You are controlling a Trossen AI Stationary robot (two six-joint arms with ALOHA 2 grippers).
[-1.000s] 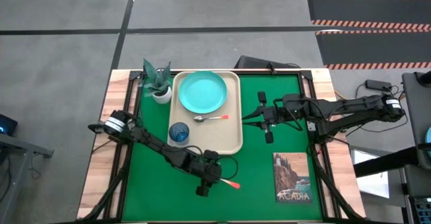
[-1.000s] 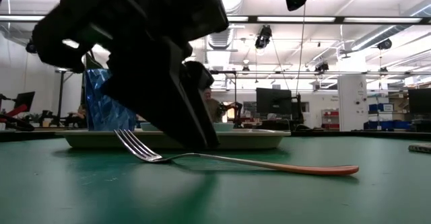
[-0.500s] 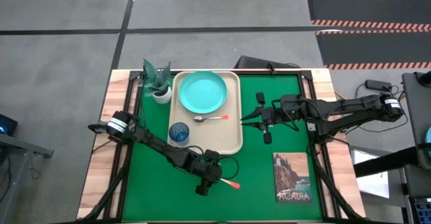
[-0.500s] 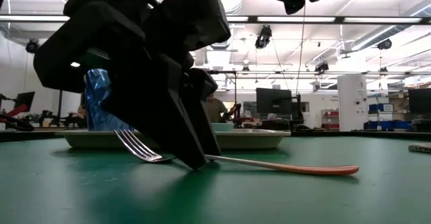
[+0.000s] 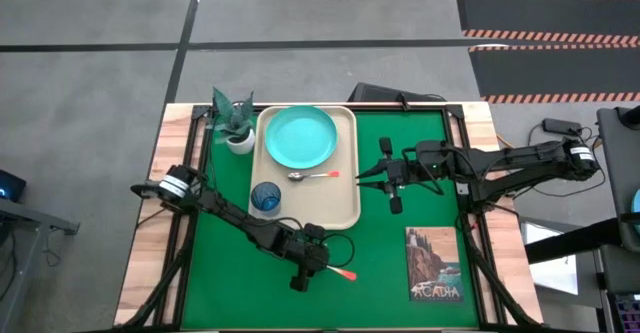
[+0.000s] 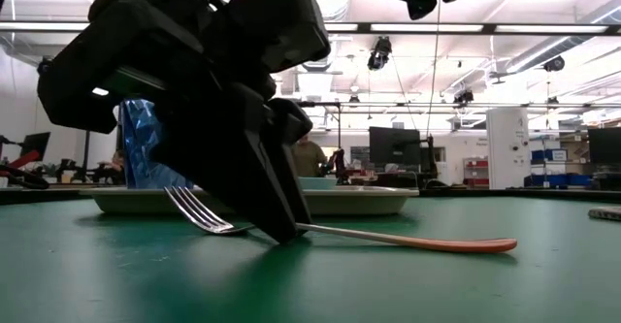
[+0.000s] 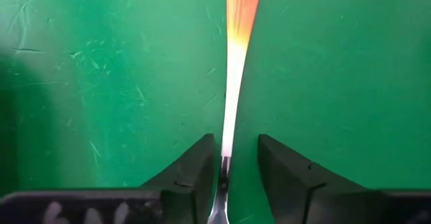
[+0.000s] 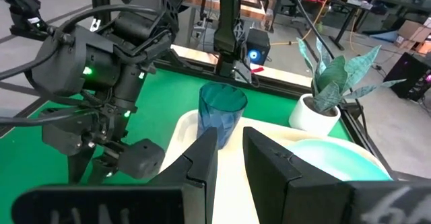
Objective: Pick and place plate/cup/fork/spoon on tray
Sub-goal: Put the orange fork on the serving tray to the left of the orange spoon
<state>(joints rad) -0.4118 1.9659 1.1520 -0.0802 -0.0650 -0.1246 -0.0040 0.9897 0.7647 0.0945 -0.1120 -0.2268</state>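
The fork [image 5: 338, 273] lies flat on the green mat near the table's front, its orange-red handle end [image 6: 475, 246] toward the right. My left gripper [image 5: 310, 270] points down over it, open. Its fingers [image 7: 202, 158] stand on either side of the silver shaft [image 7: 232, 96], with their tips down at the mat [image 6: 281, 234]. The plate [image 5: 300, 137], spoon [image 5: 313, 175] and cup [image 5: 265, 197] rest on the tray [image 5: 345, 208]. My right gripper [image 5: 368, 178] hovers right of the tray, slightly open and empty. My left gripper comes at the fork from above, its fingers across the silver shaft [image 7: 225, 153] near the tined end. The shaft runs close along one finger's inner side. I cannot tell whether that finger touches it. The fork lies flat on the mat.
A white pot with a green plant [image 5: 233, 123] stands at the tray's far left corner. A booklet marked ACADIA [image 5: 434, 264] lies on the mat at the front right. The bare mat between tray and booklet is free.
My left gripper has come down over the fork until its fingertips are at the mat; the fork has stayed where it was. My right gripper has drifted a little toward the tray.
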